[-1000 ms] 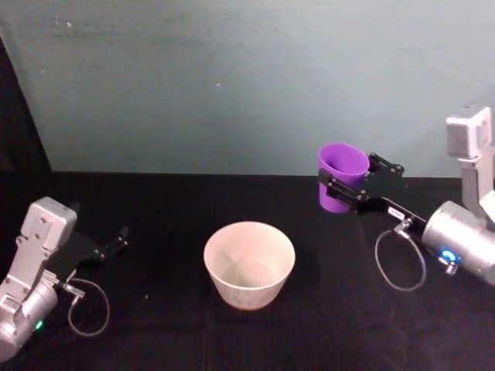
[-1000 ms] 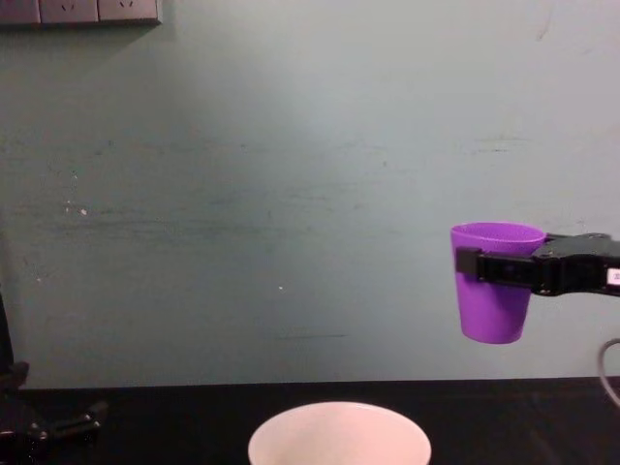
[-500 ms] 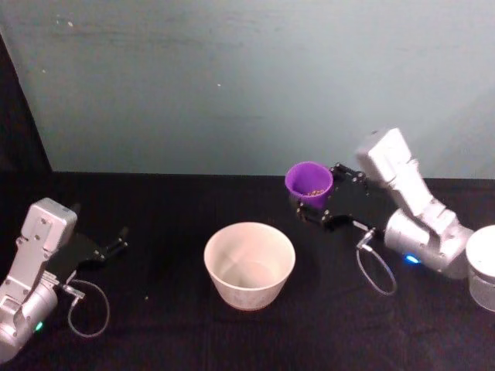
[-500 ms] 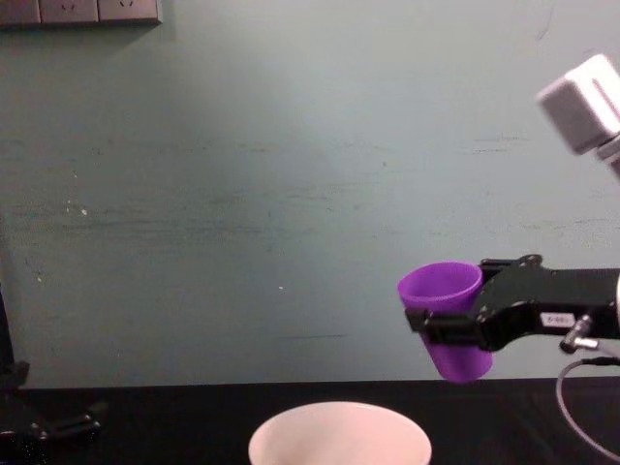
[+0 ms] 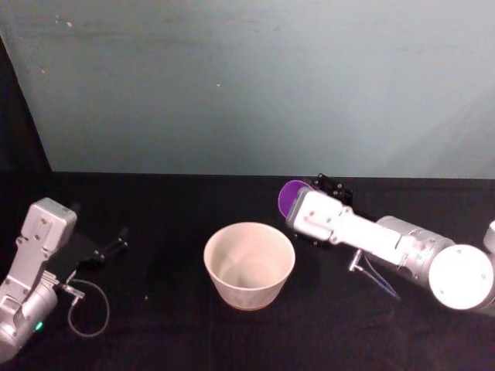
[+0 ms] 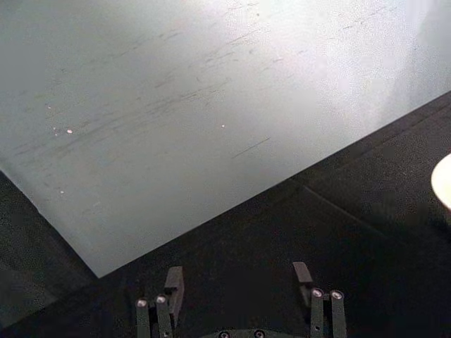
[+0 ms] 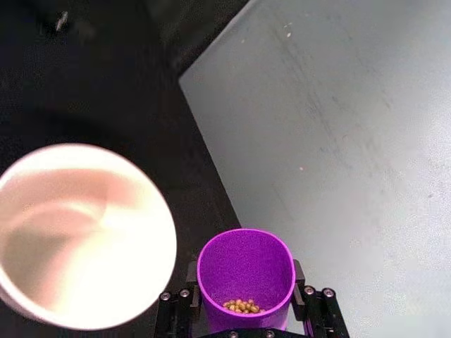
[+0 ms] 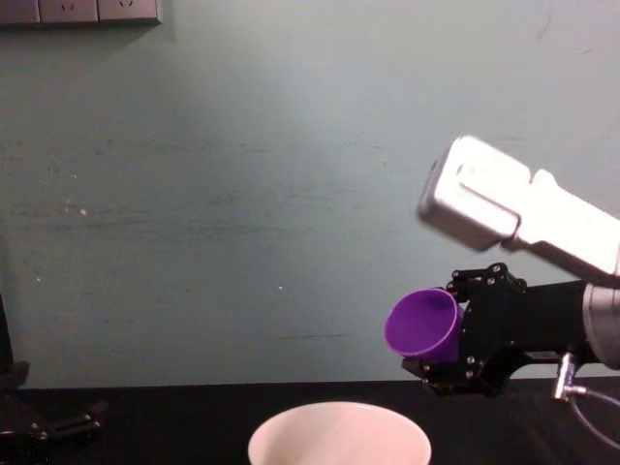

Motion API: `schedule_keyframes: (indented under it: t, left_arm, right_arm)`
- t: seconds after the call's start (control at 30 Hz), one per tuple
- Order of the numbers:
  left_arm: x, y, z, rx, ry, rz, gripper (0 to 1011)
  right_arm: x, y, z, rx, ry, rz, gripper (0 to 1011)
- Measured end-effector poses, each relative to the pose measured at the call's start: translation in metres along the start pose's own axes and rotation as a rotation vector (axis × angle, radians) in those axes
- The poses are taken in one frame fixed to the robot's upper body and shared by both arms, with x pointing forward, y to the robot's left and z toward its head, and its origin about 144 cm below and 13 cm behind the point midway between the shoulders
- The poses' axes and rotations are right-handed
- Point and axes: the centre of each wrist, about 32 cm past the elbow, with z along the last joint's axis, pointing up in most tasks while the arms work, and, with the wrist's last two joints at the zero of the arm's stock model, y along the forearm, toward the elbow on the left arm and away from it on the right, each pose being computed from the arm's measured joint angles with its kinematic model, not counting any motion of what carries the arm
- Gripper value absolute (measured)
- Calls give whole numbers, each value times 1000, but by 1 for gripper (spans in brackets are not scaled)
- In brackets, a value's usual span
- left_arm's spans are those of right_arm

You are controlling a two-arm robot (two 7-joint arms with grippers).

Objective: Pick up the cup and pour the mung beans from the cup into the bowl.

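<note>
Clamping the right gripper (image 7: 244, 278) on the purple cup (image 8: 423, 325), one black finger pressing each side of its wall, and holding it in the air above the black table (image 5: 155, 201). Tipping the cup far over, with its mouth facing the robot's left and the white bowl (image 5: 247, 290). Carrying a small heap of mung beans (image 7: 242, 305) inside the cup, lying against its lower wall. Hanging the cup up and to the right of the bowl, near the far right part of its rim and apart from it. Leaving the bowl standing upright near the middle of the table, showing a pale, bare inside. Resting the left gripper (image 6: 238, 276) low over the table at the left, well apart from the bowl, fingers spread with nothing between them. Trailing a thin cable loop (image 5: 89, 309) on the dark cloth beside that arm. Facing a flat teal wall (image 5: 232, 77), faintly scuffed and speckled, rising straight from the table's far edge. Showing wall sockets (image 8: 77, 10) at the wall's upper left in the chest view, and a dark panel (image 5: 19, 116) bordering the wall on the left.
</note>
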Motion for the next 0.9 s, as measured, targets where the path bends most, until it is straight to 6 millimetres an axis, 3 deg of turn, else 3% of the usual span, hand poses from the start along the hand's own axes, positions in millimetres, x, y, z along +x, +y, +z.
schedule_keyframes:
  t: [0.37,0.9]
  left_arm:
    - [0,0,0,0,0,0,1000]
    - [0,0,0,0,0,0,1000]
  right_arm:
    - [-15,-3,19,-75,-254,-25,722]
    - [-32,4,27,-129,-485,-25,722]
